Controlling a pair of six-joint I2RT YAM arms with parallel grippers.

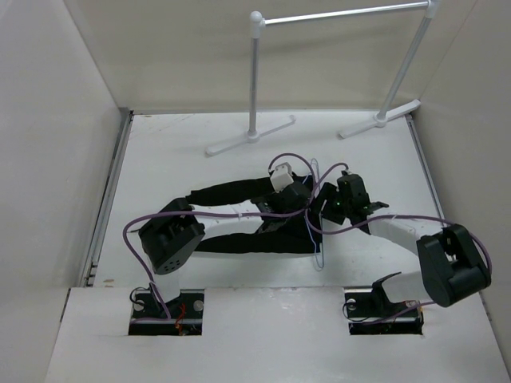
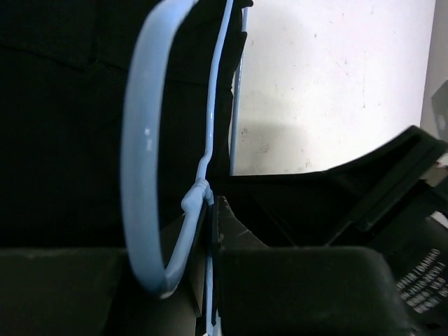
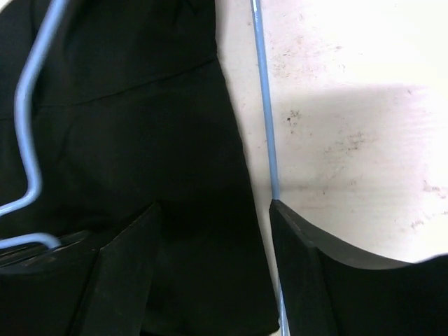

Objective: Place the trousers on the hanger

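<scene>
Where left fingers [image 2: 301,294] pinch, hanger [image 2: 136,154] blurred (cropped)

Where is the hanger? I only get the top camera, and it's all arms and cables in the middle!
Observer: The left gripper is shut on the hanger, right at its twisted neck.
Operator: Is the other hand grabbing the trousers?
Observer: No. The right gripper is open, with the black trousers showing in the gap.
Operator: So are they on the hanger yet?
Observer: It doesn't look so. In the right wrist view, one straight wire of the hanger runs beside the fabric's edge, over the bare table.
</scene>
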